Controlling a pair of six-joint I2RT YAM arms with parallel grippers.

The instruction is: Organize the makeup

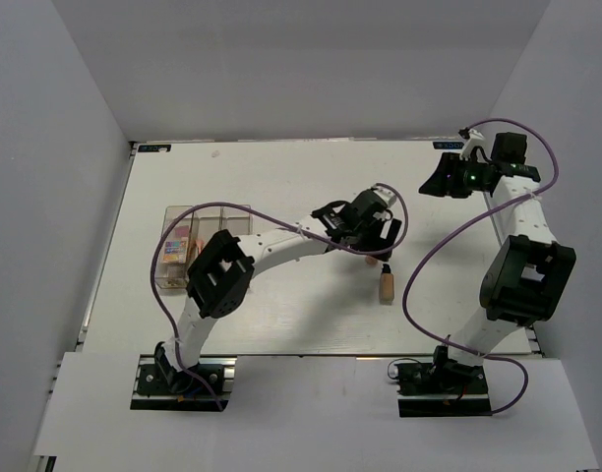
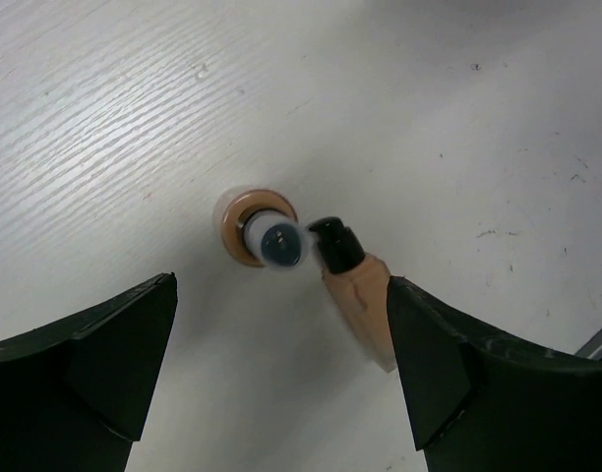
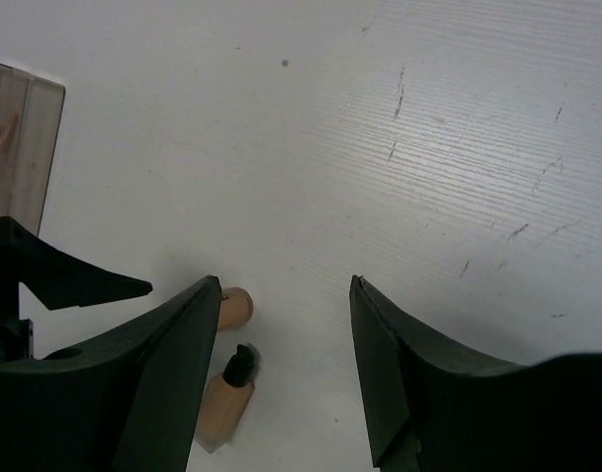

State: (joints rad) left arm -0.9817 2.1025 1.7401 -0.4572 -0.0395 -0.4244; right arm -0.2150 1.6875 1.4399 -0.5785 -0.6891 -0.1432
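White and faintly grained, the table (image 1: 281, 187) fills the scene, walled by pale panels on three sides. The black-and-white left arm (image 1: 271, 251) stretches from its near-left base across to the middle of the table, a purple cable (image 1: 281, 224) looping along it. The black-and-white right arm (image 1: 522, 236) stands up at the right side and reaches to the far right corner. A clear acrylic box with three compartments (image 1: 232, 214) sits on the left part of the table, partly hidden by the left arm's elbow. Its leftmost compartment holds a stack of small pink and pastel cosmetics (image 1: 175, 246). The left gripper (image 2: 281, 374) hangs over the two bottles just right of the table's middle, its jaws spread wide with nothing between them. The right gripper (image 3: 281, 374) is well apart from them at the far right, its jaws also apart over bare table. One beige bottle with a dark cap (image 2: 358, 295) lies on its side, cap toward the far edge. The second beige bottle (image 2: 267, 234) stands upright just beside that cap, on its left; whether the two touch cannot be told.
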